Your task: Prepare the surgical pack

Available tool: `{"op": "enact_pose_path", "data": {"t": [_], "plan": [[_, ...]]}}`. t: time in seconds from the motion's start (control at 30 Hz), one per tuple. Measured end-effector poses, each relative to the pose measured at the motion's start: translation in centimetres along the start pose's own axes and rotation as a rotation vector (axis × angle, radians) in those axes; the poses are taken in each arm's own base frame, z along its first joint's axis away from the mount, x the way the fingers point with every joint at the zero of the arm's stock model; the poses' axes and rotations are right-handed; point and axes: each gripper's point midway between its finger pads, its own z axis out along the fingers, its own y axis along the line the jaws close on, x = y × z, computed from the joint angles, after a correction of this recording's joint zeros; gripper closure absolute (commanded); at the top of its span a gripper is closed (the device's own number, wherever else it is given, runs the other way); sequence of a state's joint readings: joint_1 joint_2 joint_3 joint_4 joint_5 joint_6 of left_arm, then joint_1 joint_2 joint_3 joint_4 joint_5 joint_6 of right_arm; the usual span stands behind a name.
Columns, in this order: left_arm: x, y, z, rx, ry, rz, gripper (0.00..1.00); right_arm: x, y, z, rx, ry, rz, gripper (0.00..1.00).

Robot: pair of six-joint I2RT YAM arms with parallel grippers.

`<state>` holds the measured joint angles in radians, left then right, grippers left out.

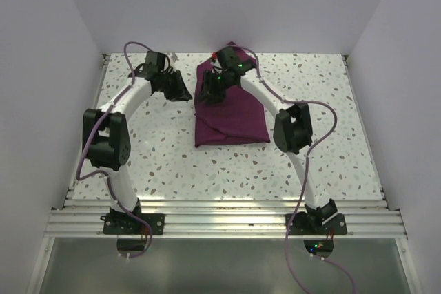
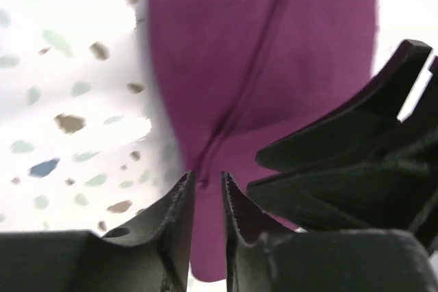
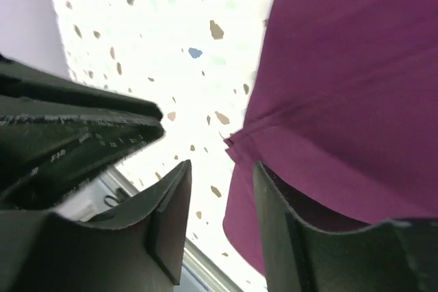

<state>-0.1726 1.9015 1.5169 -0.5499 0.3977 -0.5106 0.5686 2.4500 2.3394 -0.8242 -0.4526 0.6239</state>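
Pictured left gripper narrowly parted, right gripper half open, both empty, folded deep purple-maroon fabric surgical pack just beyond their fingertips.

Arm links: white tubes
Joints: chunky black housings
Cables: purple, looped alongside each arm
Fingers: black, ridged inner faces
Bases: black plates
Status lights: green
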Motion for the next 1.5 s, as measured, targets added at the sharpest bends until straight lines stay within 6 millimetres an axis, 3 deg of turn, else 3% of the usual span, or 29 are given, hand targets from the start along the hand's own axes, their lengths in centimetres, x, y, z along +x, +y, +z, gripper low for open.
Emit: {"op": "enact_pose_path", "data": {"t": [0.1, 0.13, 0.23, 0.33, 0.4, 0.57, 0.7, 1.1, 1.33, 1.5], "plan": [[-0.7, -2.2, -0.4, 0.084, -0.003, 0.018, 1.00, -2.0, -1.5, -3.0, -0.006, -0.052, 0.049, 0.82], [-0.7, -2.9, -0.4, 0.108, 0.000, 0.024, 1.00, -2.7, -2.2, -3.9, -0.002, -0.071, 0.065, 0.92], [-1.0, -5.0, 0.4, 0.176, 0.009, 0.047, 1.00, -5.2, -5.4, -7.2, 0.016, -0.141, 0.127, 1.00], [-1.4, -6.7, 2.2, 0.228, 0.023, 0.072, 1.00, -8.5, -9.6, -10.1, 0.041, -0.231, 0.178, 1.00], [-1.8, -6.8, 3.4, 0.235, 0.032, 0.075, 1.00, -9.2, -10.9, -10.6, 0.062, -0.257, 0.173, 1.00], [-4.7, -6.9, 7.2, 0.258, -0.003, 0.108, 1.00, -10.1, -11.7, -9.7, 0.058, -0.278, 0.130, 1.00], [-4.7, -5.5, 10.1, 0.257, 0.019, 0.107, 1.00, -10.3, -13.4, -7.8, 0.042, -0.260, 0.133, 1.00], [-4.2, 0.4, 14.6, 0.228, 0.078, 0.018, 1.00, -10.6, -24.4, -4.6, 0.016, -0.223, 0.328, 1.00], [-5.3, -0.3, 14.5, 0.269, 0.043, 0.042, 1.00, -11.9, -23.3, -4.0, -0.042, -0.239, 0.327, 1.00], [-7.7, -1.8, 14.4, 0.329, -0.049, 0.048, 1.00, -13.4, -21.9, -3.9, -0.087, -0.287, 0.326, 1.00]]}}
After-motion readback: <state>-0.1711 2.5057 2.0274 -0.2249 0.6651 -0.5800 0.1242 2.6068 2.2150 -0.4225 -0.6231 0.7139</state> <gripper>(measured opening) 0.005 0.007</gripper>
